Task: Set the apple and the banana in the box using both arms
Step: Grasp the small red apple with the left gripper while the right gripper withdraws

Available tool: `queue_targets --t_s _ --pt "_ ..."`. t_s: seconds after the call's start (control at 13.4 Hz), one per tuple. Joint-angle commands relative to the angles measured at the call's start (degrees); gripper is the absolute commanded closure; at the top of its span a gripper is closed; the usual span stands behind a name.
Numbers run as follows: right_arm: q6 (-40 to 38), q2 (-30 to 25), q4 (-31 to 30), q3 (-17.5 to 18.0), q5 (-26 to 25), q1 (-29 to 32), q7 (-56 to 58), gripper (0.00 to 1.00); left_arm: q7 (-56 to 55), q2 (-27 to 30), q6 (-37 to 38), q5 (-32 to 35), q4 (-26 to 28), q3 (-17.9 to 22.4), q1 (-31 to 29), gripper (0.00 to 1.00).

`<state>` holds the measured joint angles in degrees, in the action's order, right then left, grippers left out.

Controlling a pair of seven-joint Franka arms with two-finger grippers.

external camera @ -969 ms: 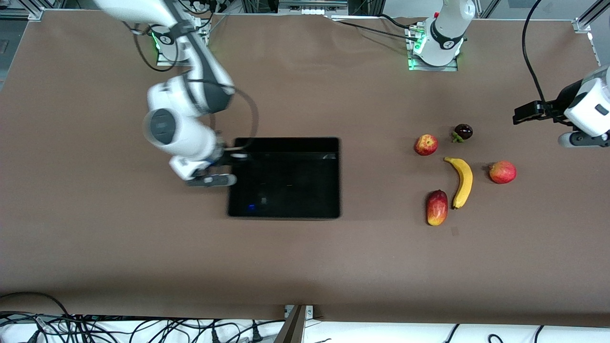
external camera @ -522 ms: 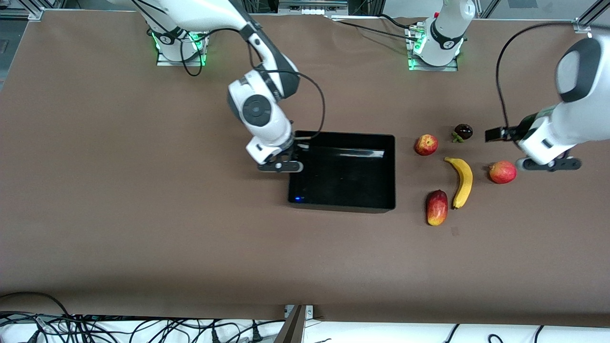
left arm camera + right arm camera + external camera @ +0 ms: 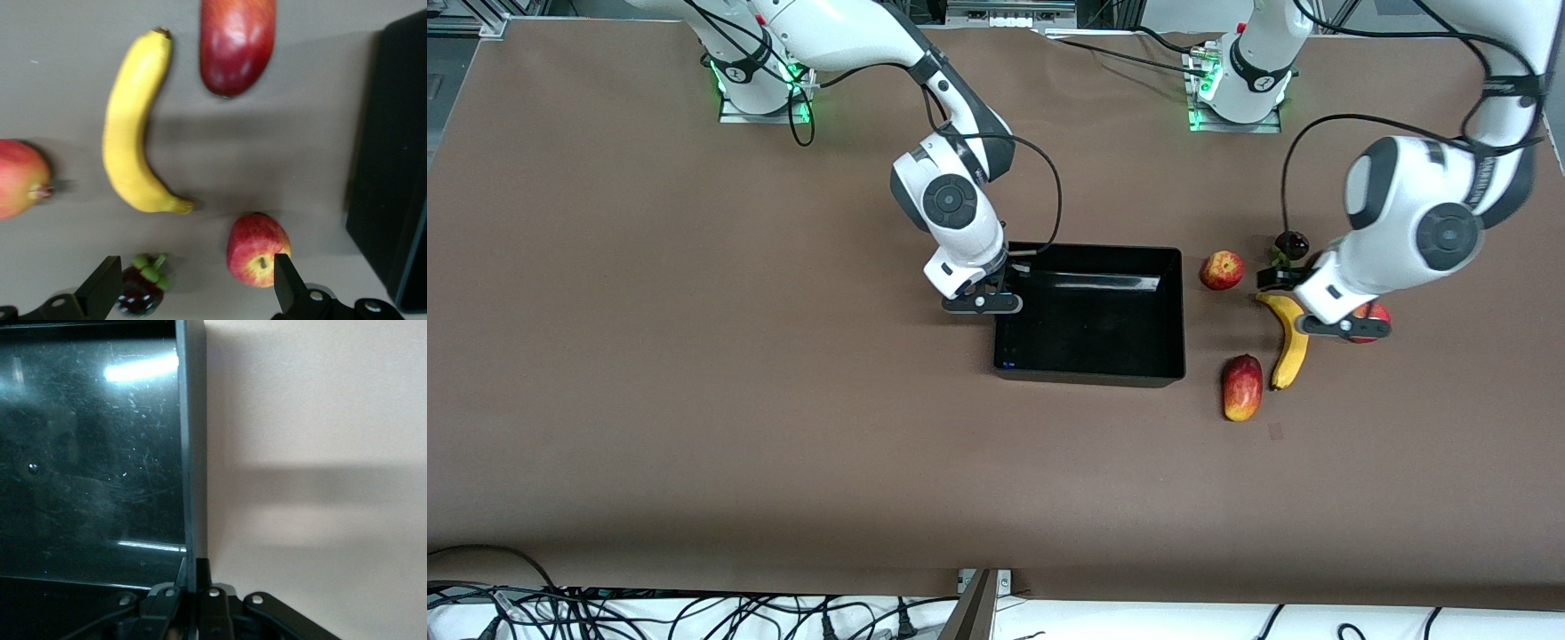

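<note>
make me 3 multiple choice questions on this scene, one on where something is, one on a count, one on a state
1. Where is the apple?
A. in the box
B. on the table between the box and a dark round fruit
C. in the left hand

2. How many fruits are in view?
A. three
B. five
C. seven

3. What is the right hand doing?
A. gripping the box's rim
B. holding the banana
C. hanging open over bare table

Answers:
1 B, the apple lies beside the box, with the dark fruit toward the left arm's end.
2 B, the left wrist view shows five.
3 A, its fingers pinch the box wall.

The left hand is open over the fruits, the banana untouched.
</note>
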<state>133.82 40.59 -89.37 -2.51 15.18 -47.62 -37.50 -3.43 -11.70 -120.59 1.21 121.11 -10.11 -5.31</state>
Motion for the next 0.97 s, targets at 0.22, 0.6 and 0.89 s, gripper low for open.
queue_targets --t_s 0.22,0.6,0.89 --pt "0.7 1.2 1.6 -0.7 -1.4 -1.2 -1.5 0.74 -0.4 -1.1 -12.1 0.4 10.5 -3.3 -0.7 0.00" --pt "-3.7 -0.9 4.5 -2.4 -1.4 -0.8 -0.9 0.00 -0.9 -3.2 -13.9 0.2 10.9 -6.7 -0.7 0.00" --pt "-18.6 -6.6 10.2 -10.4 -1.2 0.2 0.8 0.00 -0.8 -4.1 -14.6 1.0 12.0 -6.7 -0.7 0.00"
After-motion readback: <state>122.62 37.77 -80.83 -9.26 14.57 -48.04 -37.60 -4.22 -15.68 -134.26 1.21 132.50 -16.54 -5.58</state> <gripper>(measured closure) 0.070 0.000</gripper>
